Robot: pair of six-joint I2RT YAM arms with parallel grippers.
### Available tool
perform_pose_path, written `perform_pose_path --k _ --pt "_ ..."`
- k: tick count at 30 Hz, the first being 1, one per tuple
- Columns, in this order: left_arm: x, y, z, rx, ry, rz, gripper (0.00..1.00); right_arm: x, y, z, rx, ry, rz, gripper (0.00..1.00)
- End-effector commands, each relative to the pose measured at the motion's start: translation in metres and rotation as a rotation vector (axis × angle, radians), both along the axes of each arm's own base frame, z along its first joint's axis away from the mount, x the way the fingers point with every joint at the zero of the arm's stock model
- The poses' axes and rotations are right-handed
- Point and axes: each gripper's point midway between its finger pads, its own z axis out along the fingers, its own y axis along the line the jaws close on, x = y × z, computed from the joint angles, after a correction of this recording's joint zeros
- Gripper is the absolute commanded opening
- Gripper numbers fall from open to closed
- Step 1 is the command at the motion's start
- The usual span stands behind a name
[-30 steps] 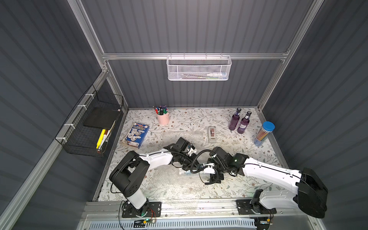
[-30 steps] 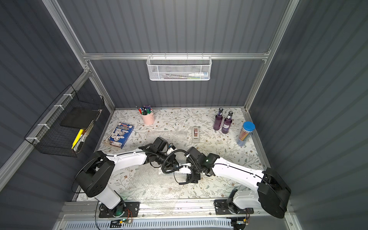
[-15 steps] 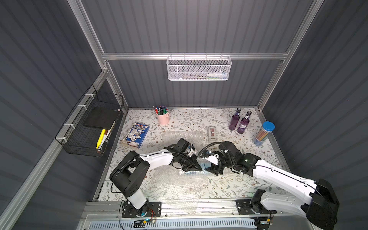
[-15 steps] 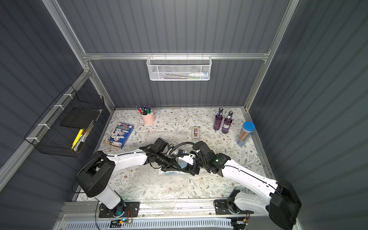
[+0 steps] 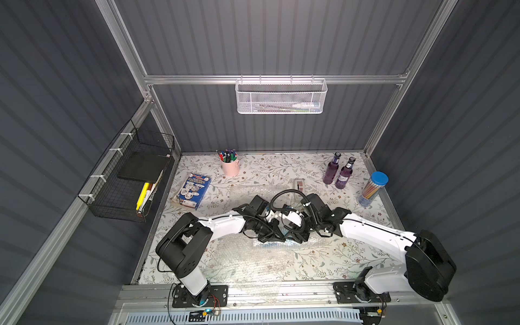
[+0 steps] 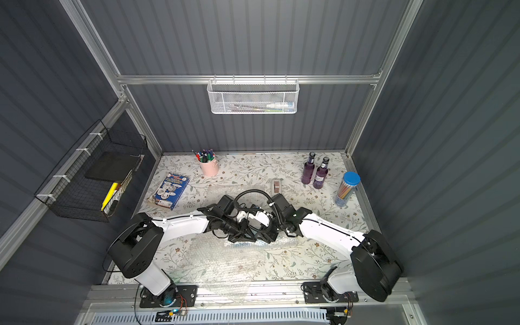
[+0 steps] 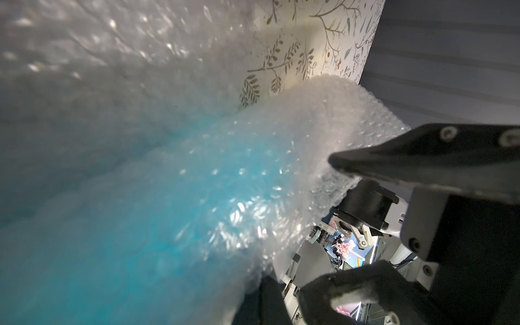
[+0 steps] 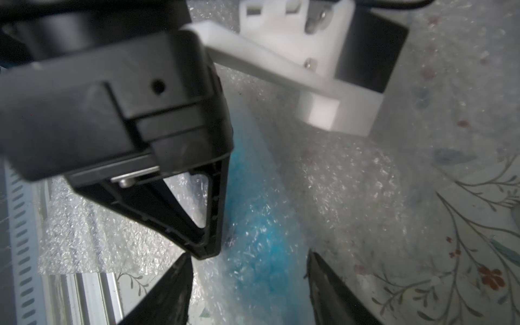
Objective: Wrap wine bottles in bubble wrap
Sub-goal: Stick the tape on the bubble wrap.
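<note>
left gripper (image 8: 206, 254) jaws closed, tip pressed on bubble wrap (image 8: 337, 183) over blue bottle (image 8: 261, 247); right gripper (image 8: 247, 287) jaws partly apart, one finger each side of that bottle, not clamped on it

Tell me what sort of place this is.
Probably a robot test cell set up as a packing desk: grey panel walls on an aluminium frame, two bolted-down arms, and bottles with bubble wrap.
</note>
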Motion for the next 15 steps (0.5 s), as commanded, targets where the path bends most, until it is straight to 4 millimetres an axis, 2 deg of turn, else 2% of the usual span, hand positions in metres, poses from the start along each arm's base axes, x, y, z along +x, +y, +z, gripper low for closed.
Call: perform_pose_path --k 1,3,8,12,15 --pt "-0.006 0.008 -0.022 0.075 0.012 0.005 0.00 0.008 0.007 0.003 0.026 0.062 -0.032 0.56" --pt "-0.007 0.009 -0.023 0.076 0.013 0.004 0.00 0.008 0.008 0.002 0.030 0.089 -0.032 0.50" --pt "-0.009 0.010 -0.026 0.082 0.017 0.003 0.00 0.013 0.007 -0.004 0.005 0.120 -0.061 0.45" --pt "-0.009 0.011 -0.026 0.084 0.015 0.002 0.00 0.005 0.010 -0.007 -0.012 0.183 -0.023 0.44" --pt "-0.008 0.010 -0.026 0.084 0.014 0.000 0.00 0.005 0.007 -0.013 -0.028 0.220 -0.072 0.44"
